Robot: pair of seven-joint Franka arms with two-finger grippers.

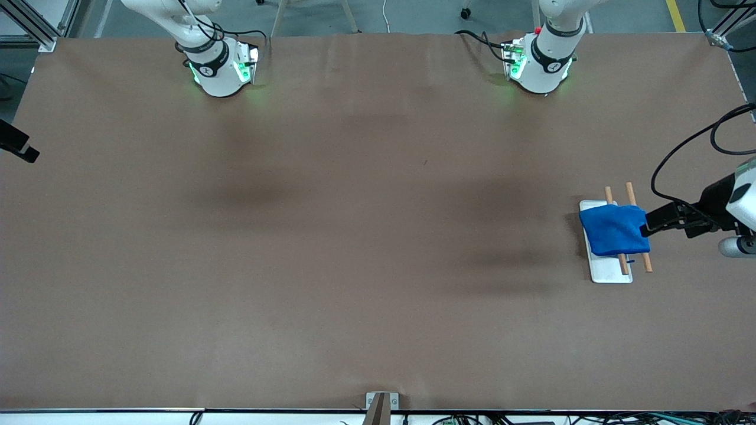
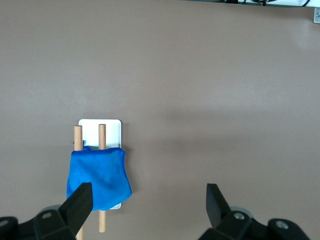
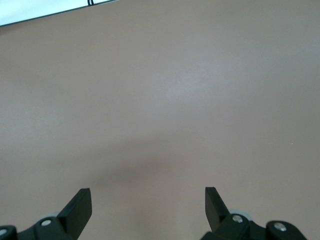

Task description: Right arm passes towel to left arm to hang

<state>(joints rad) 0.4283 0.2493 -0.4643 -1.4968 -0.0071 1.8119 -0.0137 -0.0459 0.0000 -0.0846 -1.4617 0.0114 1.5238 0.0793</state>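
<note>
The blue towel (image 1: 614, 229) hangs draped over two wooden rods (image 1: 631, 192) of a white tray (image 1: 611, 271) at the left arm's end of the table. My left gripper (image 1: 649, 221) hovers beside the towel's edge, open, with only air between its fingers. In the left wrist view the towel (image 2: 97, 175) lies on the rods (image 2: 102, 132) by one fingertip (image 2: 82, 197), and the left gripper (image 2: 149, 189) holds nothing. My right gripper (image 3: 147, 192) is open over bare table. Only its black tip (image 1: 20, 147) shows in the front view, at the right arm's end.
Brown paper covers the table (image 1: 354, 236). Both arm bases (image 1: 221, 68) (image 1: 540, 62) stand along the edge farthest from the front camera. A small metal bracket (image 1: 381, 404) sits at the nearest edge. A black cable (image 1: 679, 153) loops above the left gripper.
</note>
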